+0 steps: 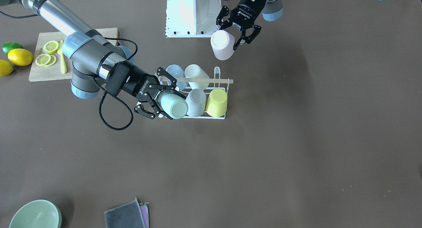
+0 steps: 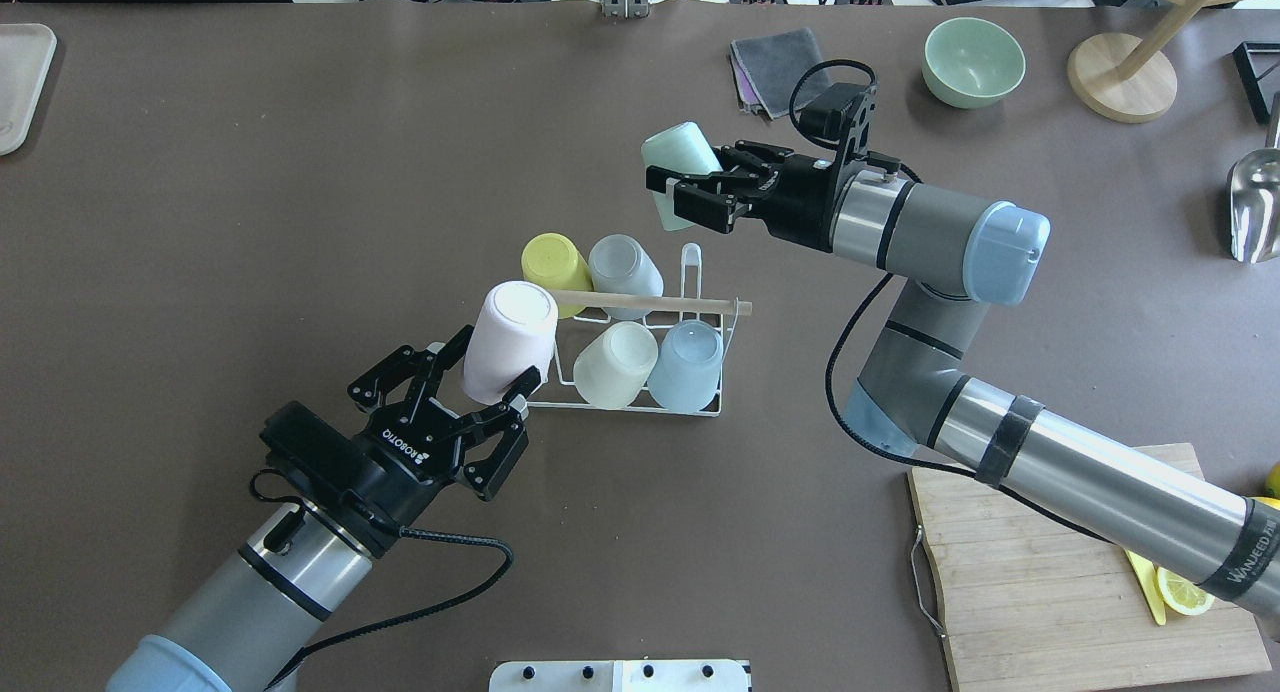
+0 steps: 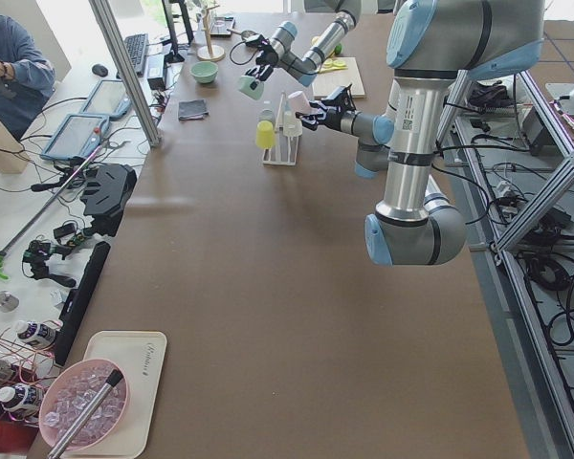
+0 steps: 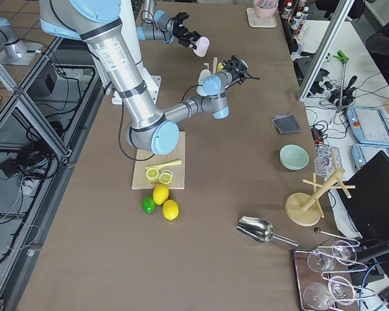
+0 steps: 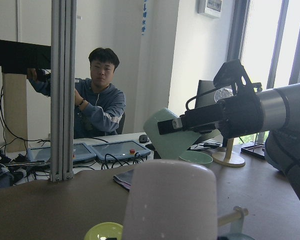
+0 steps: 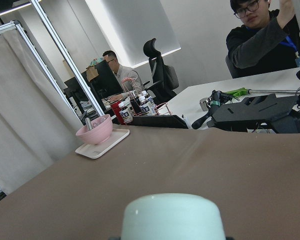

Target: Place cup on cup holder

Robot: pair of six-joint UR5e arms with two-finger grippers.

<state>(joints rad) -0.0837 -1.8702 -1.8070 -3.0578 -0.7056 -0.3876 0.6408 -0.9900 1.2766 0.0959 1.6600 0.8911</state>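
Note:
The cup holder [image 1: 204, 80], a white wire rack with a wooden dowel handle [image 2: 660, 303], stands mid-table. It carries a yellow cup [image 2: 553, 262], a frosted cup [image 2: 625, 262], a cream cup [image 2: 613, 364] and a light blue cup [image 2: 688, 364], all upside down. My left gripper [image 2: 495, 360] is shut on a pink cup [image 2: 508, 340] held in the air at the rack's near left corner; the cup also shows in the front view [image 1: 223, 44]. My right gripper [image 2: 672, 187] is shut on a mint cup [image 2: 680, 157], tilted, above the rack's far right corner [image 1: 173, 105].
A wooden cutting board [image 2: 1060, 582] with lemon slices lies at the near right. A green bowl [image 2: 973, 62], a grey cloth [image 2: 775, 60], a wooden stand [image 2: 1120, 72] and a metal scoop [image 2: 1255, 202] sit at the far right. A white tray [image 2: 20, 82] is far left.

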